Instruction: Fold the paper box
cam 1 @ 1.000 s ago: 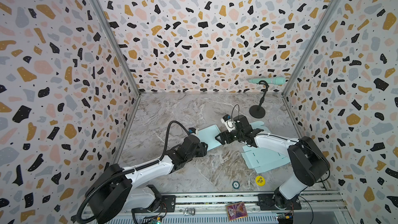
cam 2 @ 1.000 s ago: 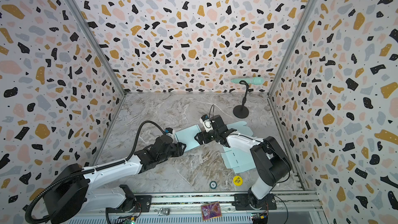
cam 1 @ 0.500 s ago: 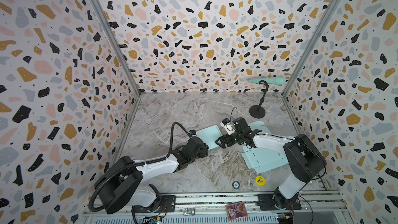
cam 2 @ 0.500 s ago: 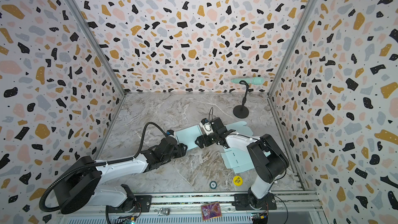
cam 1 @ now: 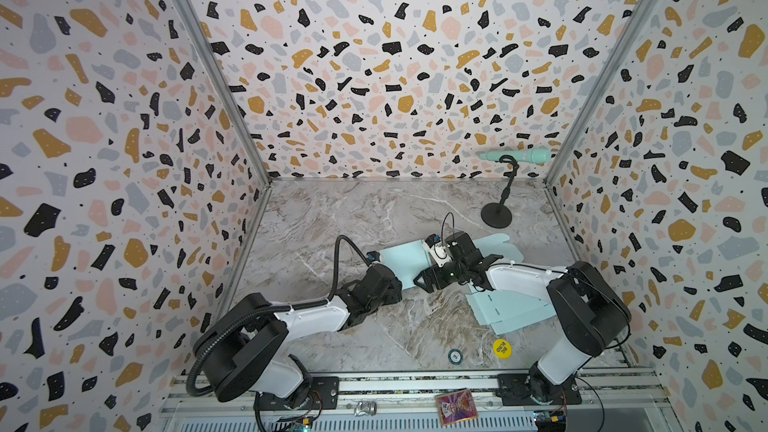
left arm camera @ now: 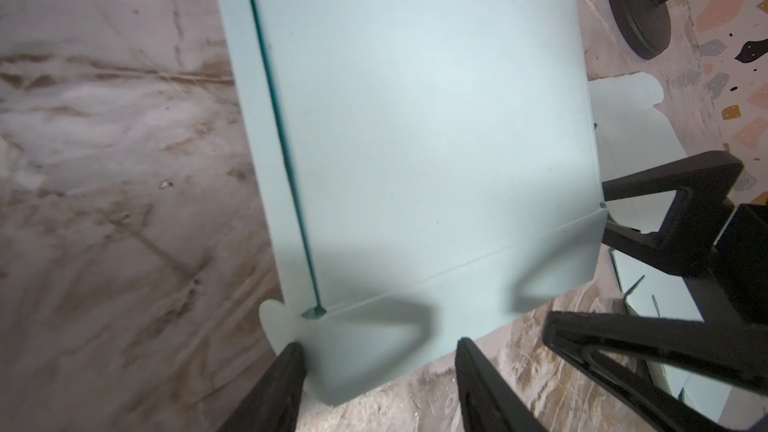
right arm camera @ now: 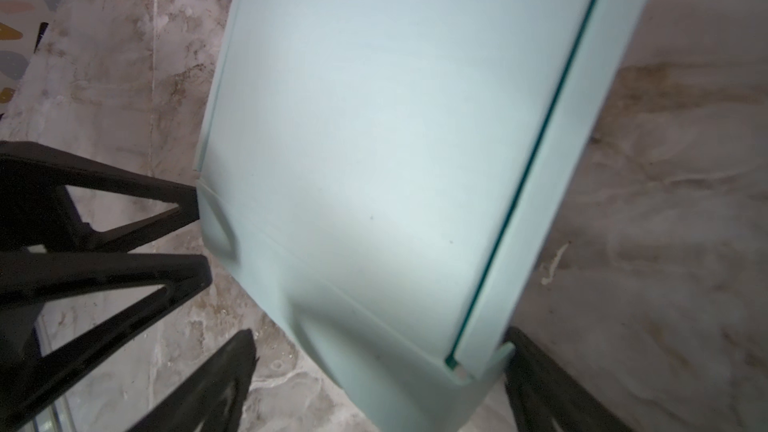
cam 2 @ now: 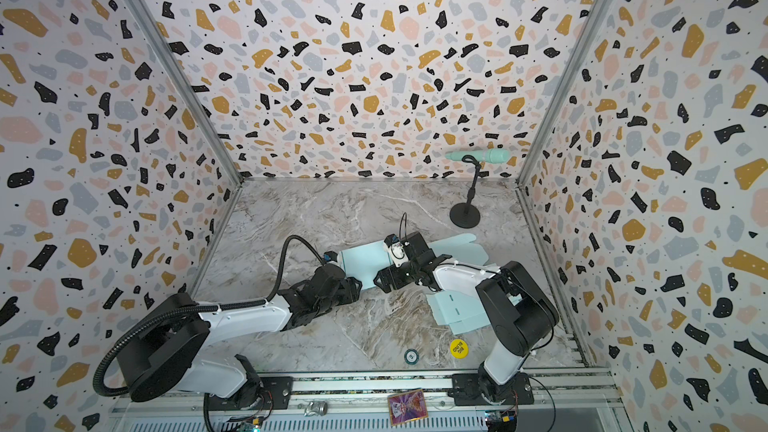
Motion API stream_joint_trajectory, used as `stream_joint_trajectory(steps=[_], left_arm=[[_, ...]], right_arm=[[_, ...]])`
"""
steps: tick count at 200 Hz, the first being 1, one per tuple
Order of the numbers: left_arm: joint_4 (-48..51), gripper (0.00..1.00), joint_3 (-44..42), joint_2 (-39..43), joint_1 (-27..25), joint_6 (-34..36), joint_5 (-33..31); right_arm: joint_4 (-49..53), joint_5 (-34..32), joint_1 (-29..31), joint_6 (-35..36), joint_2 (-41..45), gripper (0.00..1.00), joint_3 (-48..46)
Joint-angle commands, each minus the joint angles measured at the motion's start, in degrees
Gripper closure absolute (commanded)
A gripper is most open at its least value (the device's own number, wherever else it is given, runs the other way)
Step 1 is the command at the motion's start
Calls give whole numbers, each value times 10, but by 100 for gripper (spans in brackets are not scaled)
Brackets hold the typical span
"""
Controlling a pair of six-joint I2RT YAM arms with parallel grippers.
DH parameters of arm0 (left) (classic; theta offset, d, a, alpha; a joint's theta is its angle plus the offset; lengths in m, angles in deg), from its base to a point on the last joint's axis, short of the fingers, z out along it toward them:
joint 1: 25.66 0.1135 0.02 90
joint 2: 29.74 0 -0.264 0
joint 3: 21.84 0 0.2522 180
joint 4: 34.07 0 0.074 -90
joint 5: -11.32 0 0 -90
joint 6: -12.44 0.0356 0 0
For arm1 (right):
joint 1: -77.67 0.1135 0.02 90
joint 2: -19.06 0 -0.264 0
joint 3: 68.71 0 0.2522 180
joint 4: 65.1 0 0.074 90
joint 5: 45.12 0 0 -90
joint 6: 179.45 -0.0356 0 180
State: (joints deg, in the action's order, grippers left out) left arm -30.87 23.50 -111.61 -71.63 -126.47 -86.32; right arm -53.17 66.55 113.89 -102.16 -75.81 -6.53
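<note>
The right gripper [right arm camera: 381,334] has edged toward the table's [cam 1: 353,218] front edge. Its jaws and the left gripper's [left arm camera: 378,344] stand spread, straddling the front flap of the paper box [left arm camera: 415,118].

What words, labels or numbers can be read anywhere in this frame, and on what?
"BIG BLIND": on the yellow disc.
Dark round chip beside it: markings too small to read.
Printed card at the very front: too blurred to read.
Paper box: no print visible in any view.
</note>
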Motion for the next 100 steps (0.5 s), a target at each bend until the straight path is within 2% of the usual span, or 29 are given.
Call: stream_joint_trajectory(steps=[1, 34, 65, 85, 100], left_arm=[[-16, 39, 0, 19, -2, 11, 12], [68, 33, 15, 53, -1, 49, 37], [157, 33, 62, 83, 13, 97, 19], [169, 33, 123, 56, 52, 145, 22], [162, 33, 185, 0, 83, 190, 35]], right_arm=[[-5, 18, -5, -11, 21, 6, -13], [-13, 27, -60, -25, 74, 4, -65], [3, 12, -76, -35, 122, 4, -78], [3, 15, -70, -60, 161, 4, -92], [3, 19, -57, -82, 194, 5, -111]])
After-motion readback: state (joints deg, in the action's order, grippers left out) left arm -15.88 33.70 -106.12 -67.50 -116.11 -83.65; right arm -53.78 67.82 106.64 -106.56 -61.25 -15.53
